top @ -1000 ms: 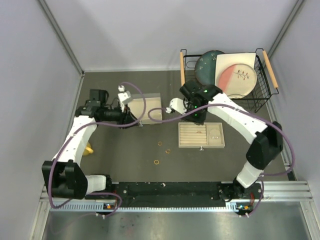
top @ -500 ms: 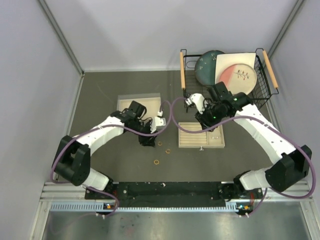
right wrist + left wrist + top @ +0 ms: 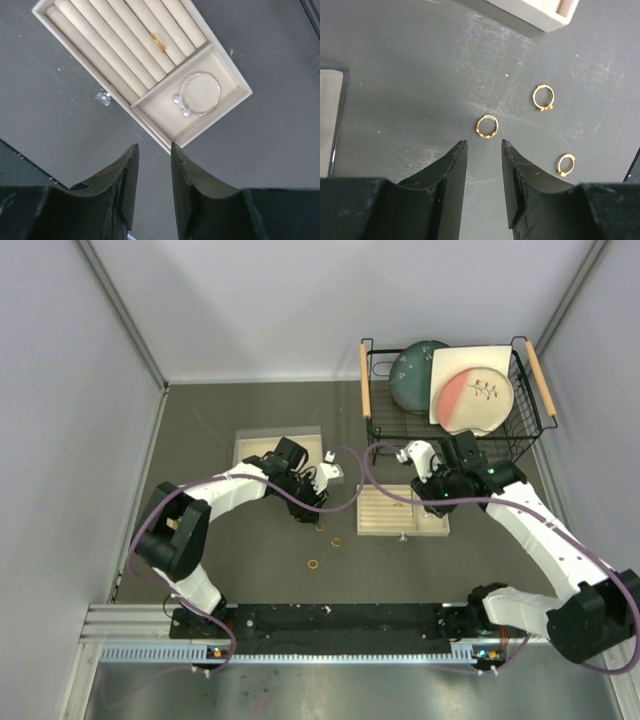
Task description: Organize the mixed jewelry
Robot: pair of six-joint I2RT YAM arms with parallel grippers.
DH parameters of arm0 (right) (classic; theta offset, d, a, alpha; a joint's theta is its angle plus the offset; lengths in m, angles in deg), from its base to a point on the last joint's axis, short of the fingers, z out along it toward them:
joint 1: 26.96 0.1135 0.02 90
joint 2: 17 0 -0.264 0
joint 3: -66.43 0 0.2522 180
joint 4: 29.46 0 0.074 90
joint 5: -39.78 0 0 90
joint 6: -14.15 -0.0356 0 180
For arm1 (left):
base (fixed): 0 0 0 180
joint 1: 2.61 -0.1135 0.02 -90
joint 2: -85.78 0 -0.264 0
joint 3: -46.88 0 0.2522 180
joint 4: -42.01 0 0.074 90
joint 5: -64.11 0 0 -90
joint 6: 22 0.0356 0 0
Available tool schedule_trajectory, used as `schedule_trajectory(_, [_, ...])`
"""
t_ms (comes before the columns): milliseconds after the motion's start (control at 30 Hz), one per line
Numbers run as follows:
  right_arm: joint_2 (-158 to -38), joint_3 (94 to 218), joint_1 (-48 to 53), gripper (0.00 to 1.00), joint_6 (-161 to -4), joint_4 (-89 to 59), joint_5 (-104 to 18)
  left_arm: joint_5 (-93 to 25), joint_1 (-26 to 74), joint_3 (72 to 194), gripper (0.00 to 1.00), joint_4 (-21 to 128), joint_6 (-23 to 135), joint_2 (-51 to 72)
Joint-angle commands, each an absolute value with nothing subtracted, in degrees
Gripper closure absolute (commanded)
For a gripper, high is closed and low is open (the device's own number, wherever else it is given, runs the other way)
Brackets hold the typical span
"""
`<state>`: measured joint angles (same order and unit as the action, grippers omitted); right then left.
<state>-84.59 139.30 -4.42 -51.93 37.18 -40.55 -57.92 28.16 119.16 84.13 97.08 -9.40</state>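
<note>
gold wire, thin and near weightless — three rings (image 3: 543,97) are seen loose on the table (image 3: 395,75), the twisted ring (image 3: 487,126) just ahead of the left gripper (image 3: 484,147), whose jaws are parted and empty. stiff but judged skid-prone, it is best pinched across its band. the right gripper (image 3: 154,150), likewise parted and empty, is held over the tray (image 3: 100,50), where the silver bracelet hoop (image 3: 199,93) is laid.

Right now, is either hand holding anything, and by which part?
Nothing is held. The left hand and the right hand are both open and empty.
</note>
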Motion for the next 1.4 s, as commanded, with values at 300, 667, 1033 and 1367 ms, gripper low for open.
schedule_trajectory(300, [-81.86, 137.14, -6.22, 0.68, -49.40, 31.94, -45.03, -53.05, 28.59, 120.15, 0.60, 83.28, 82.42, -11.17])
schedule_trajectory(667, [-81.51, 137.93, -6.13, 0.68, -50.98, 32.37, -44.95, -41.90, 33.60, 119.79, 0.60, 81.43, 75.04, -10.99])
schedule_trajectory(1033, [-79.93, 136.70, -6.13, 0.68, -51.07, 32.64, -44.33, -34.60, 35.01, 121.55, 0.62, 81.87, 72.22, -13.36])
schedule_trajectory(1367, [-79.31, 135.21, -6.13, 0.68, -50.98, 32.64, -44.24, -35.56, 35.63, 122.34, 0.64, 82.31, 71.34, -14.16])
